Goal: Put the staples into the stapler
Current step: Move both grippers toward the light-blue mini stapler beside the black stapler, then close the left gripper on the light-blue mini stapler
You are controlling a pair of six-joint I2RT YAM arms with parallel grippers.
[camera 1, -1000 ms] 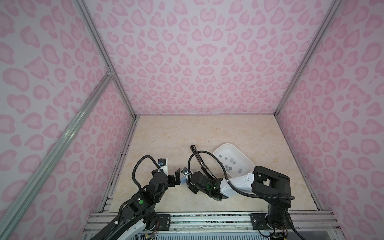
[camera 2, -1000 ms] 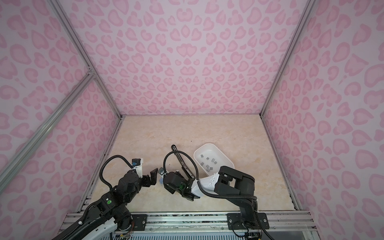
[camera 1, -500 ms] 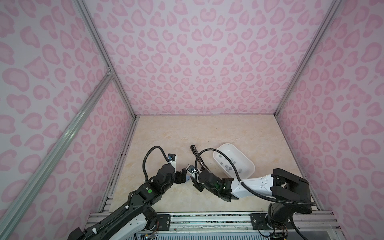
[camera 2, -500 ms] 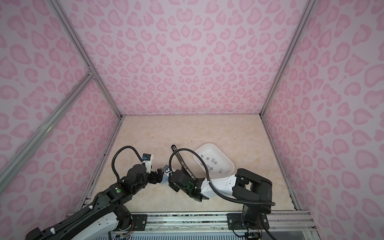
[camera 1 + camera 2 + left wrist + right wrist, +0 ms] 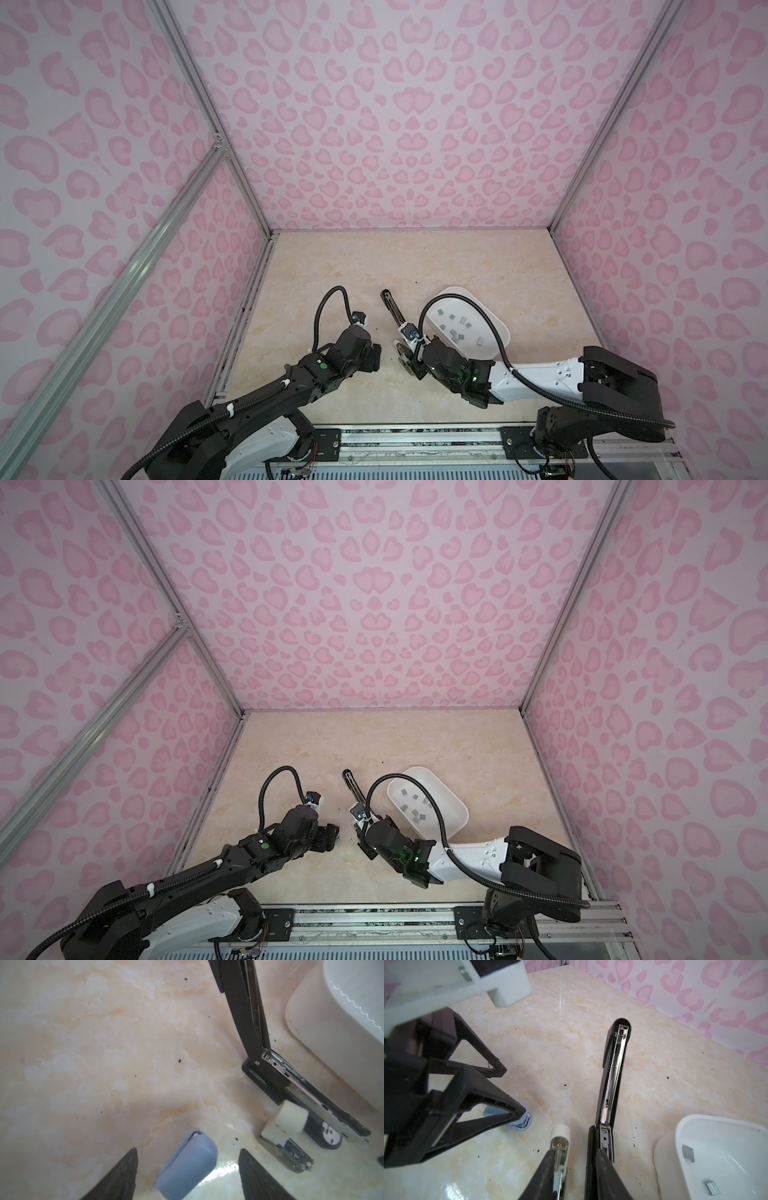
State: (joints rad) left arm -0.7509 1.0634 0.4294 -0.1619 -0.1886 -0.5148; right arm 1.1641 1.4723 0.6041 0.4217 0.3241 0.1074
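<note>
Between the fingers (image 5: 124,1174) of the left gripper (image 5: 188,1150) sat a small blue stapler (image 5: 187,1167). It was lying on the marble-look table (image 5: 104,1043) with a gap on either side, so the jaws were wide and nothing was gripped. My read: it was lined up to grab that one, maybe just to get it out of the way, but I couldn't say for sure.

Right at the fingertips of the right gripper (image 5: 575,1150) things were more crowded. Its jaws were narrow, and between them were the metal rail of a white stapler (image 5: 560,1132) and the hinge end of the black stapler (image 5: 612,1076). I couldn't tell if they were really pinching either one or just straddling them. I'd guess the point was to pin the base so it wouldn't skid during loading.

Straight out ahead of that gripper, the black stapler's lid was swung open and sticking up at an angle. That's probably the one meant to be fed.

The staples (image 5: 459,336) were loose in the white tray (image 5: 716,1121), just off the right gripper's outer side, away from the left one. Neither hand had any, so loading proper hadn't started.
</note>
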